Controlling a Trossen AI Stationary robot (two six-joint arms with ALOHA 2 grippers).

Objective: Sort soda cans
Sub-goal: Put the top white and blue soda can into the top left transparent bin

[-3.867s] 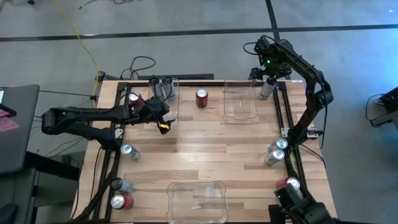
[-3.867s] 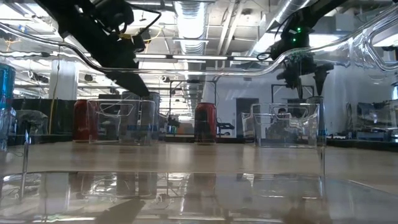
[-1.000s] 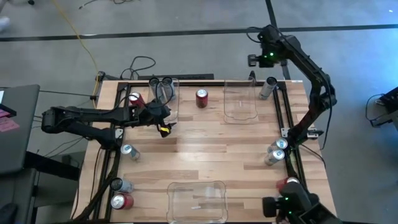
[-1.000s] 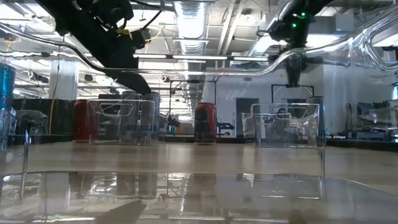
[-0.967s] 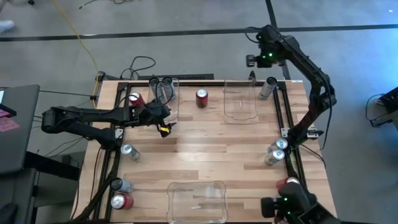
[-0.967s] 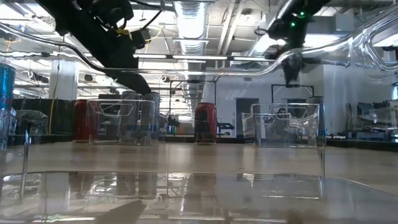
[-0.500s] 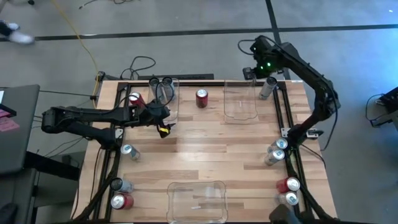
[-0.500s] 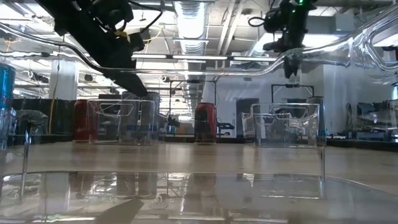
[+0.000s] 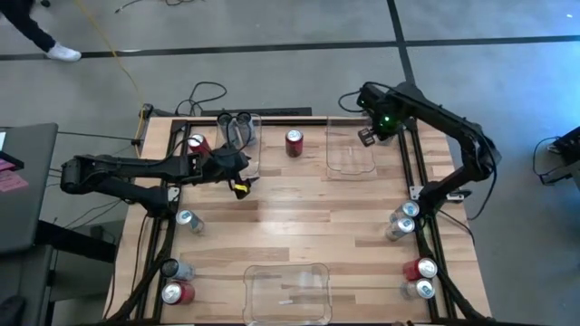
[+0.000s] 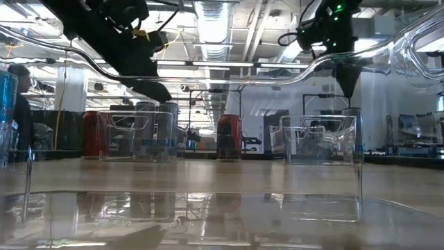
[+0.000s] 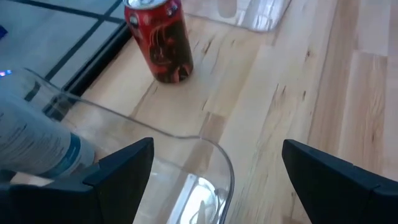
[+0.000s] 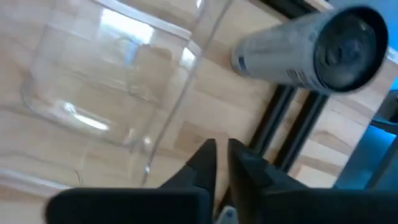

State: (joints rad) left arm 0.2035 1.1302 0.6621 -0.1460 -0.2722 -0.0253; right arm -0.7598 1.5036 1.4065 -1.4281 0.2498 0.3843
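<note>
**Upright grey can stands just past the right fingers**

High view: the right gripper [image 9: 369, 136] hangs over the far right corner, at the edge of the clear rectangular plastic bin [image 9: 350, 167]. The left gripper [image 9: 237, 184] waits beside the far left bin. Other cans stand scattered around the table's edges.

Low view: the right arm's dark fingers point down above the right-hand bin.

Left wrist view: its fingers [image 11: 121, 165] spread wide, empty, facing an upright red soda can [image 11: 159, 38].

Right wrist view: the fingers [image 12: 203, 160] are nearly together, holding nothing. The silver-grey cylindrical soda can [image 12: 311, 53] stands upright just beyond them. The right arm is nearer by far.
</note>
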